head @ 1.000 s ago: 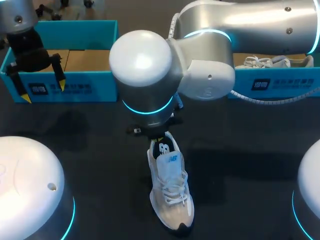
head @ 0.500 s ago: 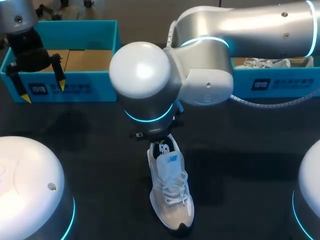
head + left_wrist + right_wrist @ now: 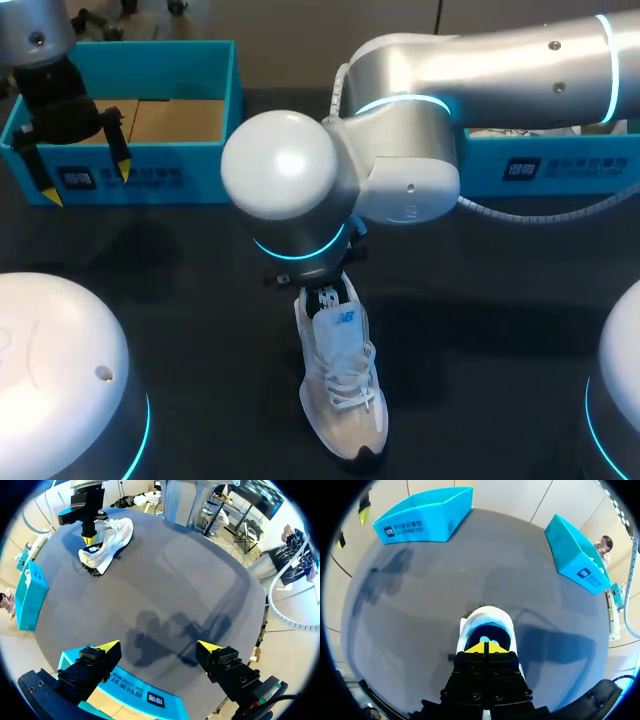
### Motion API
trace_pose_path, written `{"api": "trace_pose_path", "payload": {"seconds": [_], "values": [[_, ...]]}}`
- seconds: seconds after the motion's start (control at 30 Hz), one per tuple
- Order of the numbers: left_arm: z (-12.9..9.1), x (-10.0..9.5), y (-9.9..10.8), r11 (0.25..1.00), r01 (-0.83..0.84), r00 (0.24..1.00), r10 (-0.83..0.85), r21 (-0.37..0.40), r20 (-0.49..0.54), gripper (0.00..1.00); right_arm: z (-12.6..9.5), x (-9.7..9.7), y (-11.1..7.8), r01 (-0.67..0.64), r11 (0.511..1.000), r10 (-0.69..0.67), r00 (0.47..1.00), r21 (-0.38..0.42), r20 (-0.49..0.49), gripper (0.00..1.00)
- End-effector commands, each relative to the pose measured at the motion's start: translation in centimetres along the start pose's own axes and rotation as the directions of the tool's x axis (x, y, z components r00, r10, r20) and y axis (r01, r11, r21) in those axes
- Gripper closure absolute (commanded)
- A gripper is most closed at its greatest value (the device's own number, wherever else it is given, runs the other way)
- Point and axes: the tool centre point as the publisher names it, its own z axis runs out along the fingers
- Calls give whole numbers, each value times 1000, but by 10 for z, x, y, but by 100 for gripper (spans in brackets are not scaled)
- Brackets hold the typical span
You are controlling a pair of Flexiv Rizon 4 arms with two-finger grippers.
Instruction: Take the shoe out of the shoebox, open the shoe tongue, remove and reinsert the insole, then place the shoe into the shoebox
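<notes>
The shoe [image 3: 340, 380] is out on the dark desk [image 3: 180, 300], standing on its sole with the toe toward the near edge. The right claw [image 3: 485, 647] is parked right over the heel end, tips down at the dark opening. Further back there's a teal shoebox [image 3: 205, 175] on the left and a second teal box [image 3: 480, 160] on the right. The right claw's yellow tips are pressed together; might be pinching something inside the collar, honestly can't tell. The left claw [image 3: 159, 646] hangs spread wide, holding nothing, over the shoebox's front wall, well apart from the shoe.
</notes>
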Motion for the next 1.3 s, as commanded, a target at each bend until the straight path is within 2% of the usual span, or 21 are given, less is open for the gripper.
{"api": "trace_pose_path", "payload": {"seconds": [0.03,0.33,0.5,0.73,0.9,1.07,1.3], "values": [[0,1,-1,1000,-1,1000,1,-4,0,0,7,9,-6,-56,998,56,998,-17,6,100],[0,1,-1,1000,-1,1000,1,-4,0,0,22,13,1,-57,998,57,998,-13,-21,100],[0,1,-1,1000,-1,1000,1,-4,0,0,28,9,0,-59,998,59,998,-13,-24,100],[0,1,-1,1000,-1,1000,1,-4,0,0,49,8,-3,-78,997,78,994,15,-71,100],[0,1,-1,1000,-1,1000,1,-4,0,0,56,7,-2,-77,997,78,994,21,-78,100],[0,1,-1,1000,-1,1000,1,-4,0,0,57,9,-3,-71,997,73,994,28,-78,100],[0,1,-1,1000,-1,1000,1,-4,0,0,28,9,-1,-33,999,33,999,5,29,100]]}}
